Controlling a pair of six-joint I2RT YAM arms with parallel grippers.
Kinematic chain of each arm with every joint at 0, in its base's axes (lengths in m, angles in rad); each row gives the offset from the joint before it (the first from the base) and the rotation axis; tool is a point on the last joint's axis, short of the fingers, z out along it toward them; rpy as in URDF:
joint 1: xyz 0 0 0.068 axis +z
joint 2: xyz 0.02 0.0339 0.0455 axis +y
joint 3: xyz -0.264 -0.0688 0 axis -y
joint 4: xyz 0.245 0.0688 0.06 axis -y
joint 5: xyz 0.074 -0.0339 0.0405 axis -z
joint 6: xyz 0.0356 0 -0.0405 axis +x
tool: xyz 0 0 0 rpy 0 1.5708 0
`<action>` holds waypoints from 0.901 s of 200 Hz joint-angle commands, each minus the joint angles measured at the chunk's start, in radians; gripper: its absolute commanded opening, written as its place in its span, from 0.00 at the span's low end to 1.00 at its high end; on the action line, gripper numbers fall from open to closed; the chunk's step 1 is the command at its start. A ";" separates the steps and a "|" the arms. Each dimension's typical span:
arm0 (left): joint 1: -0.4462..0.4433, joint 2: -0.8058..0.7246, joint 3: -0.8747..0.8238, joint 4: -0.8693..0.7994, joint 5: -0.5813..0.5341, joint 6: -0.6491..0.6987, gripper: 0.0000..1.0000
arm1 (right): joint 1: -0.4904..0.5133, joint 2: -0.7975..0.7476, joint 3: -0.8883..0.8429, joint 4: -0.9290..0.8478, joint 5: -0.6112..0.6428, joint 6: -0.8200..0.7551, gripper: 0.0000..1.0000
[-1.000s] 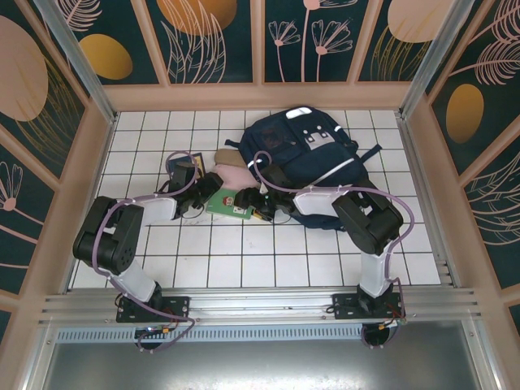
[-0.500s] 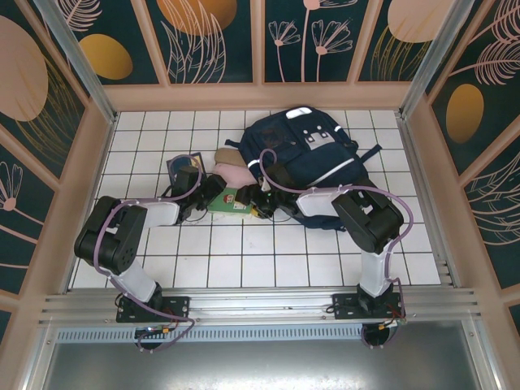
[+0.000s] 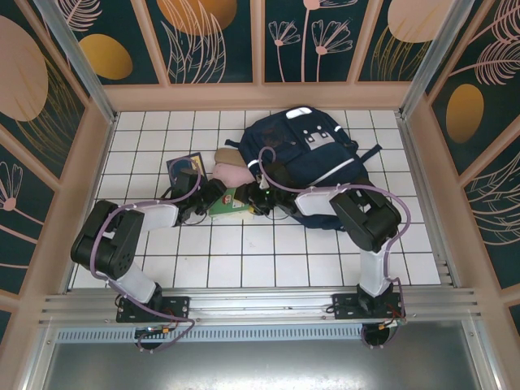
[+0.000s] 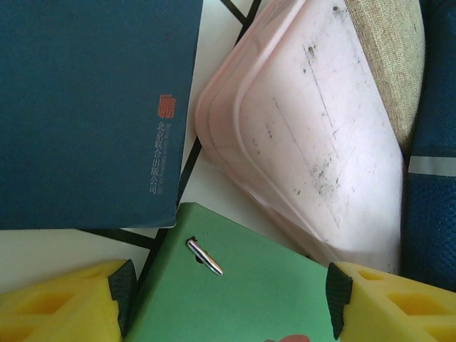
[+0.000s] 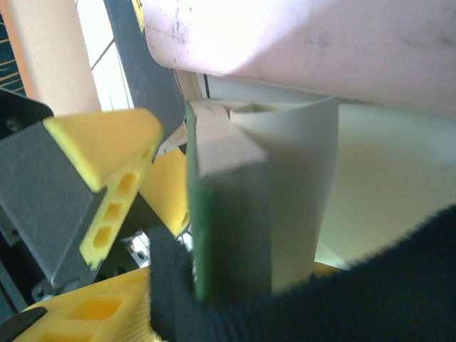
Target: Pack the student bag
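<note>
Bag lies far on table. Pink case, green book and blue book lie outside it. Left claw gapes over the green book; right claw stands apart around its edge.

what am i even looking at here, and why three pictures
These are two robot arms bolted to a tiled table, each ending in a two-finger gripper. One picture looks down from above; the other two come from a camera on each wrist, so the yellow fingers are the arms' own. On the table lie a navy student bag, a dark blue book, a pink case, a beige pouch and a green book. The left gripper hangs open over the green book. The right gripper sits at that book's edge; whether it grips, I cannot tell.
</note>
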 commanded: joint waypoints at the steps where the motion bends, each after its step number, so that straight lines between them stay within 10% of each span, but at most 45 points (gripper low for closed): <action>1: -0.009 -0.026 -0.014 -0.033 0.040 -0.020 0.72 | 0.004 0.036 0.067 0.021 -0.014 -0.011 0.50; 40: -0.010 -0.078 -0.004 -0.100 0.023 -0.009 0.73 | 0.002 0.040 0.105 -0.001 -0.018 -0.017 0.27; 102: 0.054 -0.271 0.115 -0.415 -0.126 0.090 0.78 | -0.011 -0.009 0.110 0.022 -0.064 0.005 0.24; 180: 0.152 -0.347 -0.027 -0.279 0.143 -0.023 0.86 | -0.028 -0.136 0.141 0.030 -0.081 0.035 0.25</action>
